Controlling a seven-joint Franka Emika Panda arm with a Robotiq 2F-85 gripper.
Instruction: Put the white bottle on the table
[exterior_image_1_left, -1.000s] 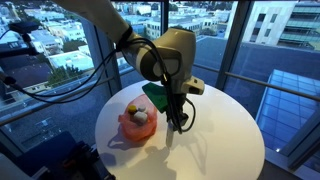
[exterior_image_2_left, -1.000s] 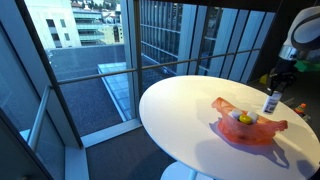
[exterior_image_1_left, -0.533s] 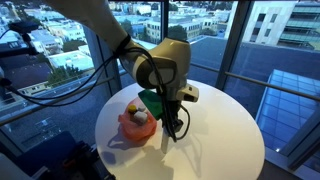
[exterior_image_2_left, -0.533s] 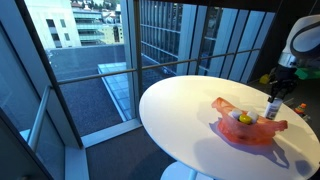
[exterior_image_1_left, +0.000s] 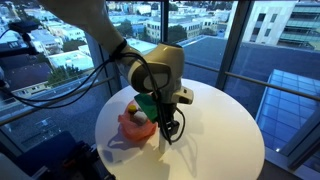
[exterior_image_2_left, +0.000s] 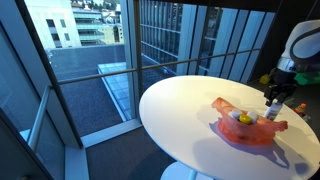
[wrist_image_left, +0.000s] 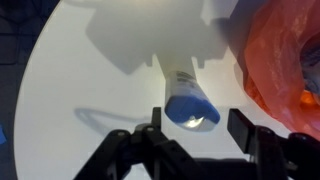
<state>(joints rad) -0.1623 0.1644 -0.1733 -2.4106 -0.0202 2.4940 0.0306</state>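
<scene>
The white bottle (wrist_image_left: 182, 80), slim with a blue end toward the camera, stands on the round white table (wrist_image_left: 70, 90) between my gripper's fingers (wrist_image_left: 198, 122). The fingers are open, with a small gap on each side of the bottle. In an exterior view the bottle (exterior_image_2_left: 272, 109) is upright under the gripper (exterior_image_2_left: 275, 98), beside the orange-red container. In an exterior view the gripper (exterior_image_1_left: 170, 130) is low over the table (exterior_image_1_left: 225, 130); the bottle is visible there.
An orange-red container (exterior_image_1_left: 128, 128) (exterior_image_2_left: 245, 133) (wrist_image_left: 285, 50) lies right beside the bottle and holds a pale lump with a yellow piece (exterior_image_2_left: 242, 118). A green object (exterior_image_1_left: 148, 102) sits behind the gripper. Glass walls and a railing ring the table.
The gripper has come down with the bottle beside the orange-red container. The bottle now stands on the table and the fingers are apart from it.
</scene>
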